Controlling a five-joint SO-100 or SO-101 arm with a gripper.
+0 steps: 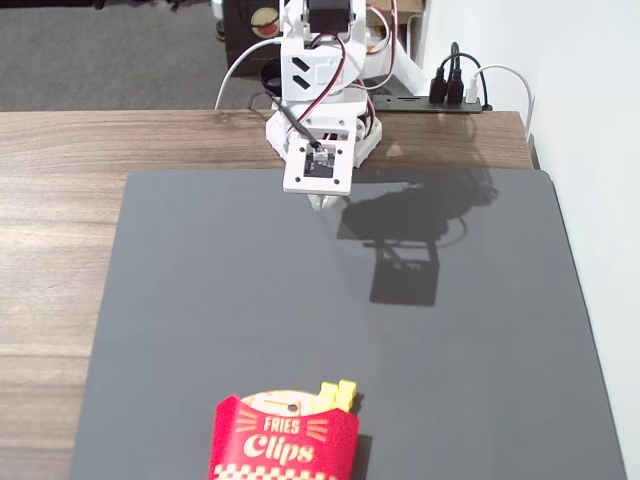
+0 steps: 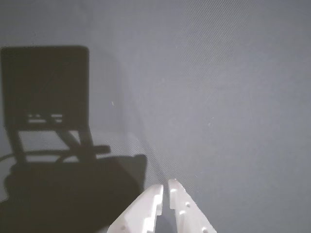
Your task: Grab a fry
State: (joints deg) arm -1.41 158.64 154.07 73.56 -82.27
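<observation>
Gripper (image 2: 165,190) seen with fingertips nearly together, nothing held, over bare grey mat (image 1: 200,300). Fry (image 1: 338,394) located well apart, straight ahead of gripper in fixed view, standing in red carton (image 1: 283,443). Long axis judged pointing toward gripper. Long forward reach judged needed.

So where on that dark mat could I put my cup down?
Almost anywhere: the grey mat is bare between the white gripper at the far edge and the red cardboard fries carton with yellow plastic fries at the near edge. Only those two ends are occupied.
</observation>
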